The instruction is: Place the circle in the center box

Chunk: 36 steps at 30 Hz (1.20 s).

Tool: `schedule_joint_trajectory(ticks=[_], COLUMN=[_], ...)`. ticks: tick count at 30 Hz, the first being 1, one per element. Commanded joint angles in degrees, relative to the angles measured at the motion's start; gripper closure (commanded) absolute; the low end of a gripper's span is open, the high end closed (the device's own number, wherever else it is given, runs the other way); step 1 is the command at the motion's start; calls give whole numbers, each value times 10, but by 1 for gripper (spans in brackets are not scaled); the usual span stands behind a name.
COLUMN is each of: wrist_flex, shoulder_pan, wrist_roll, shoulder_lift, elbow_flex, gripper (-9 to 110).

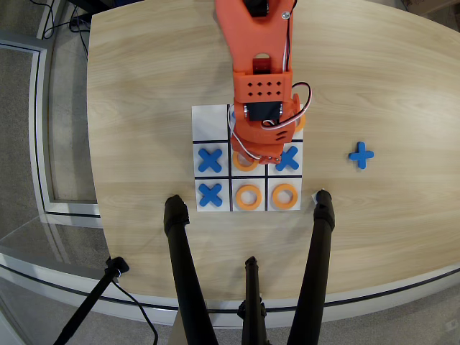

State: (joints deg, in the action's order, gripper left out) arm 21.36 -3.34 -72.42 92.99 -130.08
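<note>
In the overhead view the ring [245,163] lies flat in the center box [248,169], mostly hidden under the tool [253,154]; round, no long axis. Tool opening cannot be told.

Wooden table [144,86]: grid board [210,122], blue cross [361,154].

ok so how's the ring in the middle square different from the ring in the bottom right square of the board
The middle ring is partly hidden under the orange arm, with the pincer right over it; the bottom right ring is in full view with nothing over it. The middle ring has blue crosses on both sides; the bottom right ring has another ring beside it. Both are flat, orange and look the same size.
</note>
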Motion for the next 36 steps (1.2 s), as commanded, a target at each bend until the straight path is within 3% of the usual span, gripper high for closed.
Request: schedule_joint_trajectory(ticks=[1, 18, 22, 28, 36], wrist_flex=[-6, 15, 63, 236, 397], shoulder_pan=[-4, 35, 69, 104, 43], wrist_roll=[-4, -29, -56, -82, -93], shoulder_lift=[-3, 65, 150, 332, 653], elbow_flex=[25, 42, 47, 18, -174], gripper=[99, 91, 89, 89, 89])
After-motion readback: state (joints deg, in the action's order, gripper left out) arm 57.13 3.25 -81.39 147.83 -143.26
